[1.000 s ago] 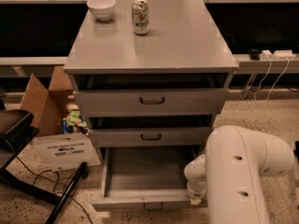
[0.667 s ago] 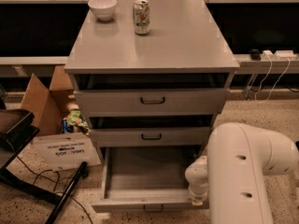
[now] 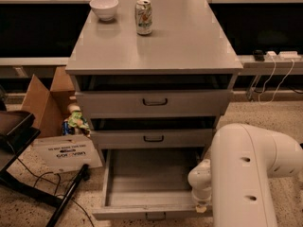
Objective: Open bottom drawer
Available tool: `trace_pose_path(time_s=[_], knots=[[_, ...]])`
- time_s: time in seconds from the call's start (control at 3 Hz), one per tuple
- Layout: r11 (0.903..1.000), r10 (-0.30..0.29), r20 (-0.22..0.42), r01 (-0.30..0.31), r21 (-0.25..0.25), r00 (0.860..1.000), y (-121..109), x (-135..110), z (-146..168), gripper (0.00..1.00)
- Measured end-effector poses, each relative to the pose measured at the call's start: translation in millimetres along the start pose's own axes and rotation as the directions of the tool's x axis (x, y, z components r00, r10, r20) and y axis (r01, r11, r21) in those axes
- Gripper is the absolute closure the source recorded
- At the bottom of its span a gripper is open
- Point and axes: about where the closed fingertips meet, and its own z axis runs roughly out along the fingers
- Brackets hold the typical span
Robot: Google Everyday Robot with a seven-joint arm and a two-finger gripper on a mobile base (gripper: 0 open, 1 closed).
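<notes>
The grey cabinet [image 3: 156, 46] has three drawers. The bottom drawer [image 3: 142, 181] stands pulled far out, and its plain grey shallow tray shows, with nothing in it. Its slim front panel [image 3: 128, 213] is near the picture's lower edge, with the small dark handle [image 3: 155, 216] just visible. My white arm [image 3: 246, 174] fills the lower right. My gripper [image 3: 202, 205] hangs at the drawer's front right corner, at its front panel. The two drawers above, each with a dark handle, are slightly ajar.
A white bowl [image 3: 104, 7] and a drink can [image 3: 143, 17] stand on the cabinet top. At the left are an open cardboard box [image 3: 42, 100], a white sign [image 3: 66, 154] and a black stand's legs [image 3: 28, 188]. Cables and a power strip [image 3: 277, 56] lie at the back right.
The bottom drawer has slid a little further out. My arm and gripper have barely shifted at the drawer's right front corner.
</notes>
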Motion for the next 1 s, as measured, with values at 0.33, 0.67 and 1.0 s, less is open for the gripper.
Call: trace_pose_path(time_s=[0.33, 0.67, 1.0], knots=[[1.0, 0.004, -0.009, -0.004, -0.007, 1.0, 6.3, 2.8, -2.5, 1.0], [1.0, 0.004, -0.009, -0.004, -0.007, 1.0, 6.0, 2.8, -2.5, 0.84], [1.0, 0.004, -0.009, -0.004, -0.007, 1.0, 6.0, 2.8, -2.5, 0.53]])
